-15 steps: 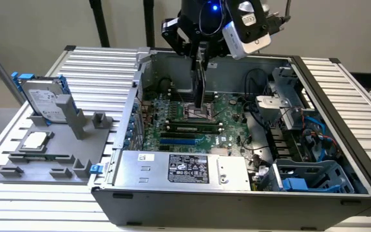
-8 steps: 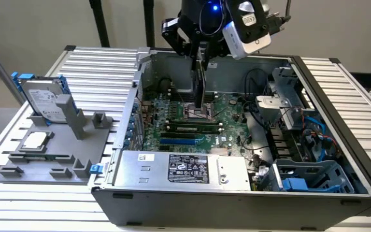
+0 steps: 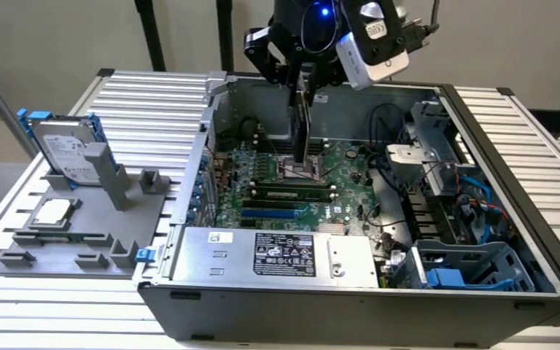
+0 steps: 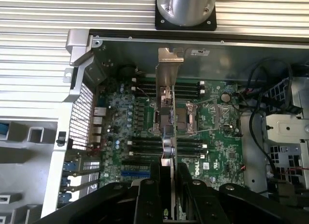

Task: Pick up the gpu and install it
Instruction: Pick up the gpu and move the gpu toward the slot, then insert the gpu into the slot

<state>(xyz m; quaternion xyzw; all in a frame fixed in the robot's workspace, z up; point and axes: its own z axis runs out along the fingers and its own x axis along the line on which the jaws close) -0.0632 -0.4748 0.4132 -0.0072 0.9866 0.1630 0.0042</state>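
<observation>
Gripper is above the open computer case, its two black fingers closed on the gpu – one finger on each flat face, the card pinched between them. The gpu is held on edge and hangs straight down from the gripper into the case opening. In the exterior view it reads as a thin dark vertical strip, with its lower end in front of the middle of the motherboard. Whether that end touches the board cannot be told. In the wrist view the gpu is seen edge-on, running away from the gripper across the square processor socket. Its silver bracket is at the far end, close to the case wall. Rows of memory slots lie on the board to either side of the card's line. The blue expansion slot lies off to one side of the card, apart from it. On the exterior view's left, well apart from the gripper, a grey fixture tray sits on the slatted table – it holds a hard drive standing tilted in a blue frame. The power supply lies along the near wall of the case.
</observation>
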